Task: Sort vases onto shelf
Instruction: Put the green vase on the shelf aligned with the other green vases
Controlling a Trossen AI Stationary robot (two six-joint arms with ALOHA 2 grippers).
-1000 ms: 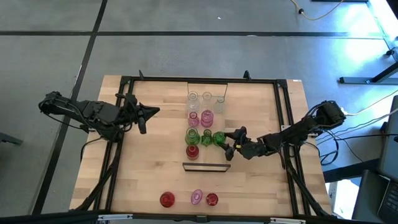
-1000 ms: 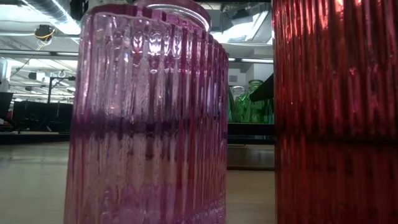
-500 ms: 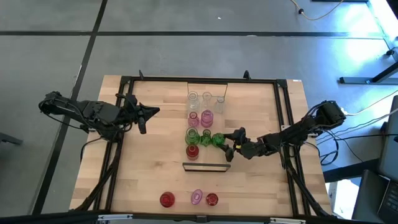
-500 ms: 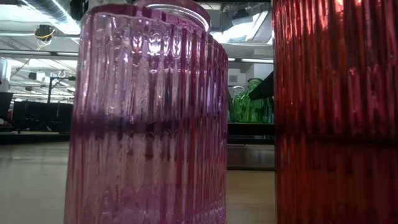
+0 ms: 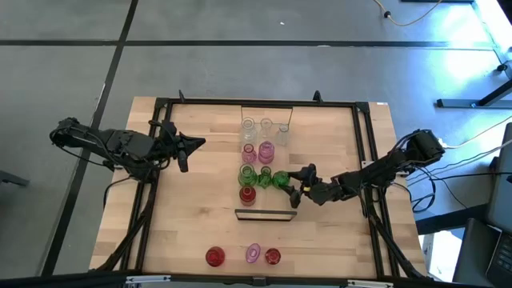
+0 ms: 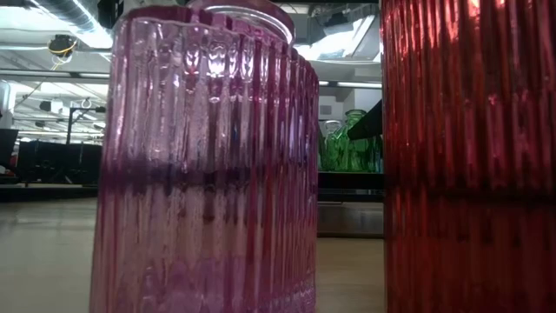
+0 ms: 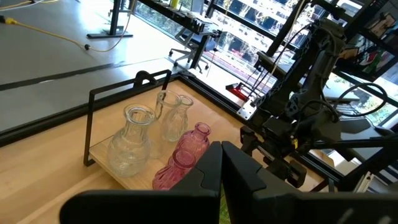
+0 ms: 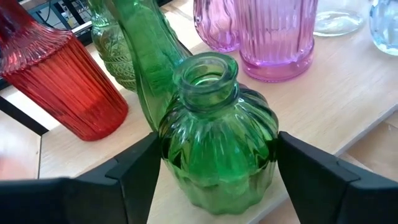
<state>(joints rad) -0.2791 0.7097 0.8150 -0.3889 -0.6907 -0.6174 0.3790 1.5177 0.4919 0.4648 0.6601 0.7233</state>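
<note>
The right hand is reaching in over the shelf from its right end, its two dark fingers standing wide on either side of a squat green vase; they are bracketing the belly, and I cannot tell whether they are pressing it or only framing it. The vase is sitting upright on the pale plank beside the other green vases, which fits a sort by colour: clear ones are grouped at the far end, pink ones next, then green, then a red vase nearest the front. Three vases, two red and one pink, are waiting at the tabletop's near edge, well apart from the shelf, likely not yet sorted. The left hand is parked over the tabletop to the shelf's left, its fingers pressed together on nothing, probably keeping clear of the working arm
</note>
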